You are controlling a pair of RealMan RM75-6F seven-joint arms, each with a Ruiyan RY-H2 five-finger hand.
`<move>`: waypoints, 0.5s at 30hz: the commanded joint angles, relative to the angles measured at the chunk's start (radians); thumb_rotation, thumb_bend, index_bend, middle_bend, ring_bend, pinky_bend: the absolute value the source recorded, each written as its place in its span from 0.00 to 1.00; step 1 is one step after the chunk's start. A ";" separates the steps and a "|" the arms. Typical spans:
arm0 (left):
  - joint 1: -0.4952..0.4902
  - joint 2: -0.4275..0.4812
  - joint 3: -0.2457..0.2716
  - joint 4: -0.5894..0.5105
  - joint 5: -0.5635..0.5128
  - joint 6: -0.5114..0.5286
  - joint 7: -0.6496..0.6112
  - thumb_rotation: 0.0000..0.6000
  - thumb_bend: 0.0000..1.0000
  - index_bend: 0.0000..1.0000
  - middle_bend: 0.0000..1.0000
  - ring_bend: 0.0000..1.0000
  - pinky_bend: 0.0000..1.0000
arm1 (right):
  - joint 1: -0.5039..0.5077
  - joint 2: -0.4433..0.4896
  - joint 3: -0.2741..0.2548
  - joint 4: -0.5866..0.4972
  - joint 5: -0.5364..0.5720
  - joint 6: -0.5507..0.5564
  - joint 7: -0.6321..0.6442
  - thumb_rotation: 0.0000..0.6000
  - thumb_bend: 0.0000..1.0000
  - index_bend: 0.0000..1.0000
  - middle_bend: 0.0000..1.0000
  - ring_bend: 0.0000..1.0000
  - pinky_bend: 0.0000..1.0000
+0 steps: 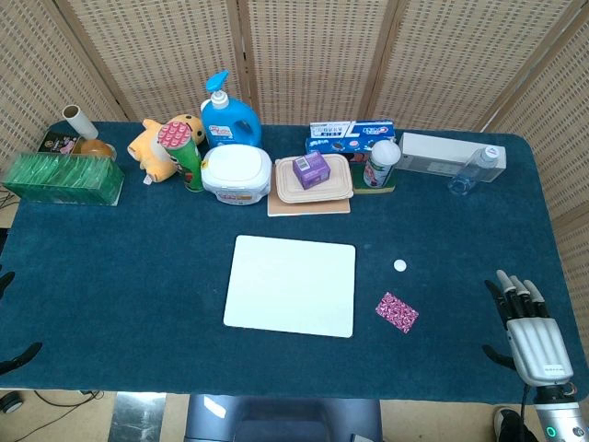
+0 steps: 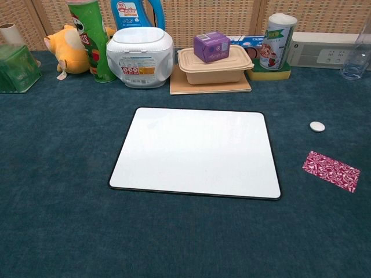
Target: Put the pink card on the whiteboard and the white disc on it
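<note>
The whiteboard (image 1: 291,284) (image 2: 196,152) lies bare in the middle of the blue table. A pink patterned card (image 1: 397,312) (image 2: 331,171) lies flat to its right. The small white disc (image 1: 399,265) (image 2: 317,126) sits on the cloth just beyond the card. My right hand (image 1: 527,329) hovers over the table's near right corner, fingers spread, holding nothing, well right of the card. Only dark fingertips (image 1: 20,354) of my left hand show at the left edge of the head view. Neither hand appears in the chest view.
Along the back stand a green box (image 1: 63,179), plush toy (image 1: 155,145), chip can (image 1: 182,152), detergent bottle (image 1: 227,112), white tub (image 1: 236,173), lunch box (image 1: 315,180) with a purple carton (image 1: 310,168), a can (image 1: 382,163), white box (image 1: 433,152) and clear bottle (image 1: 476,169).
</note>
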 commanded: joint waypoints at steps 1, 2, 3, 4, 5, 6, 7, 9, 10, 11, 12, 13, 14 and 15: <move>0.001 0.000 0.001 0.001 0.000 0.001 -0.002 1.00 0.07 0.00 0.00 0.00 0.00 | 0.001 -0.002 -0.001 0.001 0.002 -0.004 -0.002 1.00 0.00 0.07 0.00 0.00 0.00; 0.002 0.001 0.001 0.001 0.000 0.002 -0.003 1.00 0.07 0.00 0.00 0.00 0.00 | 0.001 -0.003 -0.001 0.001 0.002 -0.006 -0.002 1.00 0.00 0.07 0.00 0.00 0.00; 0.002 0.001 0.001 0.001 0.001 0.003 -0.004 1.00 0.07 0.00 0.00 0.00 0.00 | 0.002 -0.004 -0.002 0.001 0.001 -0.007 -0.003 1.00 0.00 0.07 0.00 0.00 0.00; 0.003 0.001 0.001 0.001 0.001 0.004 -0.005 1.00 0.07 0.00 0.00 0.00 0.00 | 0.002 -0.004 -0.004 0.000 0.000 -0.009 -0.003 1.00 0.00 0.07 0.00 0.00 0.00; 0.003 0.001 0.001 0.002 0.002 0.005 -0.006 1.00 0.07 0.00 0.00 0.00 0.00 | 0.002 -0.005 -0.004 0.000 0.000 -0.010 -0.002 1.00 0.00 0.07 0.00 0.00 0.00; 0.003 0.001 0.001 0.002 0.001 0.006 -0.006 1.00 0.07 0.00 0.00 0.00 0.00 | 0.003 -0.006 -0.005 -0.002 -0.001 -0.013 -0.002 1.00 0.00 0.07 0.00 0.00 0.00; 0.004 0.001 0.000 0.002 0.000 0.007 -0.007 1.00 0.07 0.00 0.00 0.00 0.00 | 0.005 -0.008 -0.005 -0.004 -0.001 -0.016 -0.002 1.00 0.00 0.07 0.00 0.00 0.00; 0.005 0.000 -0.002 0.001 -0.010 0.005 -0.008 1.00 0.07 0.00 0.00 0.00 0.00 | 0.021 -0.018 -0.007 -0.014 -0.003 -0.045 0.000 1.00 0.00 0.07 0.00 0.00 0.00; 0.004 0.000 -0.003 -0.001 -0.013 0.003 -0.006 1.00 0.07 0.00 0.00 0.00 0.00 | 0.029 -0.023 -0.007 -0.018 0.000 -0.061 0.003 1.00 0.00 0.08 0.00 0.00 0.00; 0.003 -0.001 -0.003 -0.002 -0.015 0.001 -0.003 1.00 0.07 0.00 0.00 0.00 0.00 | 0.037 -0.027 -0.006 -0.022 0.004 -0.078 0.004 1.00 0.00 0.08 0.00 0.00 0.00; 0.002 -0.002 -0.004 -0.004 -0.018 -0.002 0.001 1.00 0.07 0.00 0.00 0.00 0.00 | 0.048 -0.032 -0.006 -0.028 0.009 -0.100 0.002 1.00 0.00 0.08 0.00 0.00 0.00; 0.001 -0.003 -0.005 -0.006 -0.019 -0.004 0.005 1.00 0.07 0.00 0.00 0.00 0.00 | 0.058 -0.037 -0.005 -0.035 0.013 -0.119 0.000 1.00 0.00 0.08 0.00 0.00 0.00; 0.001 -0.003 -0.005 -0.008 -0.021 -0.006 0.009 1.00 0.07 0.00 0.00 0.00 0.00 | 0.066 -0.040 -0.004 -0.040 0.017 -0.133 -0.004 1.00 0.00 0.08 0.00 0.00 0.00; 0.000 -0.004 -0.006 -0.010 -0.024 -0.008 0.015 1.00 0.07 0.00 0.00 0.00 0.00 | 0.075 -0.045 -0.003 -0.046 0.020 -0.149 -0.009 1.00 0.00 0.08 0.00 0.00 0.00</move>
